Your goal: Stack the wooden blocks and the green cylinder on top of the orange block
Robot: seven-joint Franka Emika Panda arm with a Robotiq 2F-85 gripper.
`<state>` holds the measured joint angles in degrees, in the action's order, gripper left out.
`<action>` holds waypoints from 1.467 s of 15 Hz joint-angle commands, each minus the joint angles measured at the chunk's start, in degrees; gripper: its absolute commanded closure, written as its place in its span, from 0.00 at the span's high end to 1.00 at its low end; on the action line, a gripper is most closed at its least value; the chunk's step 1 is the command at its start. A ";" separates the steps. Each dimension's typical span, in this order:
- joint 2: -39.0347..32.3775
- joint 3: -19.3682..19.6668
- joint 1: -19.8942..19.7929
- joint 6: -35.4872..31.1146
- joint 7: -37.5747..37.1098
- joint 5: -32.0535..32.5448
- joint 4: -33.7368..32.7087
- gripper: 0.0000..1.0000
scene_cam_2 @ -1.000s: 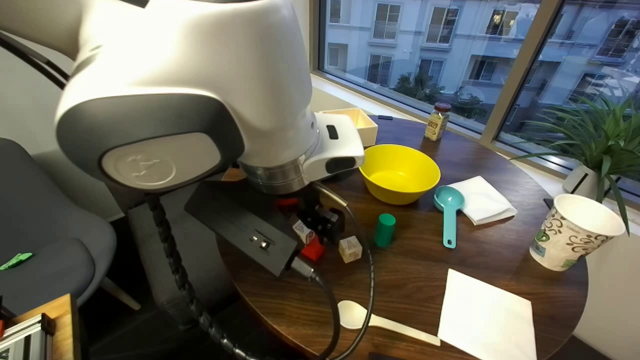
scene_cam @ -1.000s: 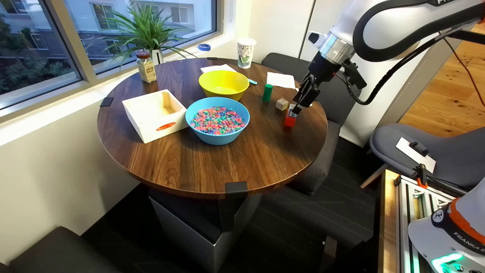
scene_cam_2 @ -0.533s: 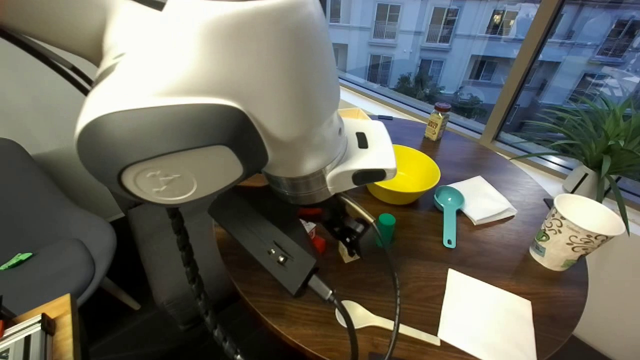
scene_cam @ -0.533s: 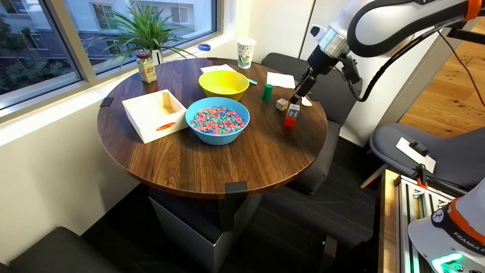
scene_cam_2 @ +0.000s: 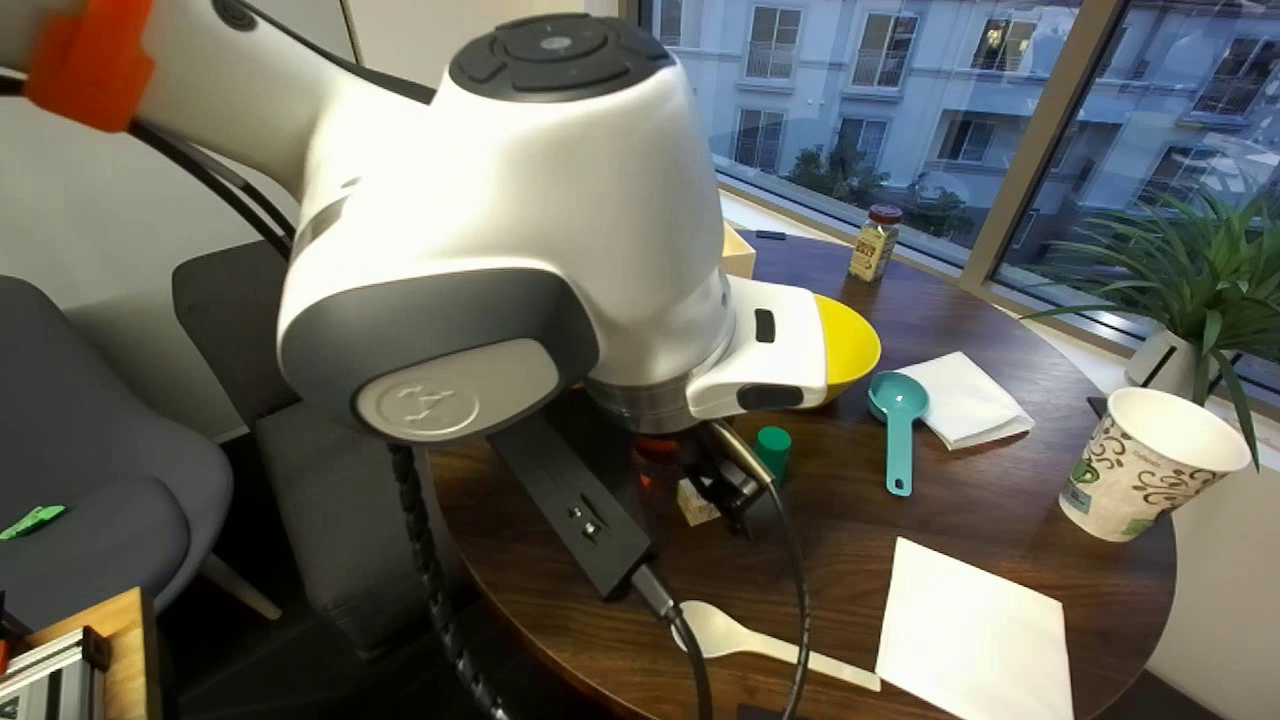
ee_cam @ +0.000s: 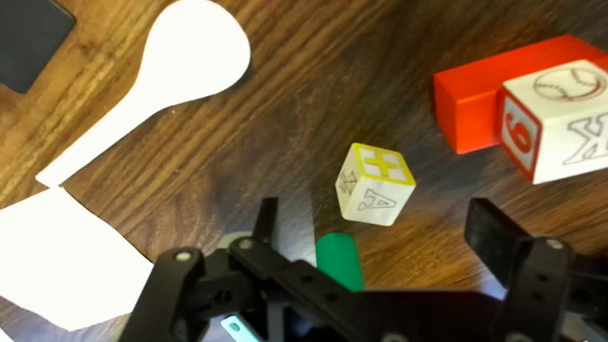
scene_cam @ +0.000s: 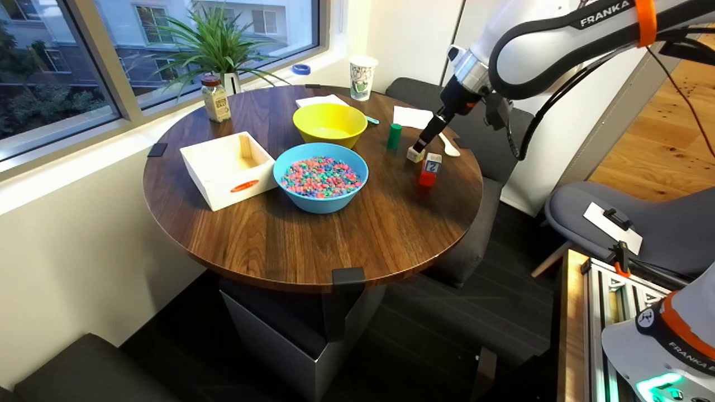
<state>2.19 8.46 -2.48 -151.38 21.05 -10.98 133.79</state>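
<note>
Round table (scene_cam: 290,240) fills the middle of an exterior view; our 4 pieces sit right of its centre.

Arm (scene_cam: 536,61) extends there from the upper right, wrist slanting down and left, fingertips (scene_cam: 420,145) lowest. In an exterior view its white link (scene_cam_2: 500,210) fills upper left to centre and covers part of the yellow bowl (scene_cam_2: 848,345).

Gripper (ee_cam: 374,209): 2 fingers (ee_cam: 491,232) spread wide, up from the bottom edge of the wrist view.

Orange block (ee_cam: 489,90) is at the upper right of the wrist view, long axis slanting gently up toward the right edge, far end clipped. In an exterior view we only get a reddish patch (scene_cam_2: 655,455) beside the gripper; can't tell what it belongs to.

Green cylinder (scene_cam: 394,137) stands upright on the table, long axis vertical. In the wrist view the gripper hides part of it, lower centre.

Stacked wooden block (ee_cam: 558,128) sits on the orange block, right edge of the wrist view: baseball drawing up, red-framed face left, right side clipped.

Loose wooden block (ee_cam: 375,190) is on the table, just right of centre in the wrist view, in the gap and apart from both fingers; yellow plus toward the top, outlined A below. In an exterior view the fingertips overlap it; we can't tell how low they reach.
</note>
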 commanded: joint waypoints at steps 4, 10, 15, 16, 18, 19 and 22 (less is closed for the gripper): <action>-4.61 -1.69 -1.02 -0.01 -9.11 4.17 -3.42 0.88; -5.85 -2.02 -1.14 0.52 -12.64 6.24 -4.59 0.39; -4.66 -2.02 -1.13 1.22 -14.75 7.83 -4.24 0.09; -4.28 -1.99 -1.15 1.36 -15.06 8.08 -4.17 0.10; -3.07 -1.98 -1.24 1.69 -14.59 8.22 -3.87 0.09; -2.31 -2.00 -1.27 1.77 -14.27 8.22 -3.62 0.09; 0.93 -2.24 -1.08 2.17 -13.49 8.41 -2.43 0.10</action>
<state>-0.81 7.27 -2.95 -151.22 7.81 -3.77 129.63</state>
